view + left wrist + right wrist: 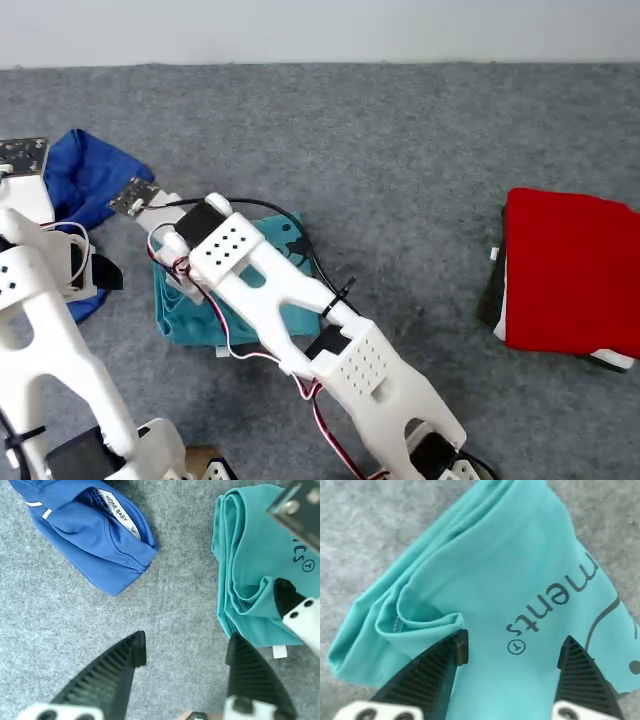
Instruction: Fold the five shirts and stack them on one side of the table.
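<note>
Two shirts carry writing: the folded teal shirt has dark lettering and a small circled mark printed on it, and the crumpled blue shirt shows a white neck label with dark print. The right gripper hangs low over the teal shirt, jaws spread, one finger beside a turned-up hem. The left gripper, jaws also spread, hovers above bare grey table between the two shirts. Well apart, at the table's far right side, a folded red shirt tops a small pile.
</note>
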Available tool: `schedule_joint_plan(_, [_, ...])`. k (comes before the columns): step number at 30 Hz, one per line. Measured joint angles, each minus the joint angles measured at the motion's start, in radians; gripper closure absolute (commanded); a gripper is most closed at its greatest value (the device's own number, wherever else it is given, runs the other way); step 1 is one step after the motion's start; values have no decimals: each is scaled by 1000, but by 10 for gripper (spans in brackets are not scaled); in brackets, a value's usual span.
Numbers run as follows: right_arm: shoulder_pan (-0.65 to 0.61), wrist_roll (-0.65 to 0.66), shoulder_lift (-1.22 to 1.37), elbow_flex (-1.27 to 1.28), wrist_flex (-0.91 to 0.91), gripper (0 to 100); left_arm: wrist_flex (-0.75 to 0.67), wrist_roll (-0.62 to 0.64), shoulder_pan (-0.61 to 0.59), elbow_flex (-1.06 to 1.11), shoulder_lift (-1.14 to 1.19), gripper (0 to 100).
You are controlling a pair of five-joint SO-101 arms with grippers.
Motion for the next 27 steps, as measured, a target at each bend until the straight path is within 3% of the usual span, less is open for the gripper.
schedule_joint_plan(11, [-123,-3,-2,0,54,706,0,0,-2,0,0,732])
schedule_joint_plan(27, [-83,-2,-3,-256,137,706,0,-2,2,-2,-3,732])
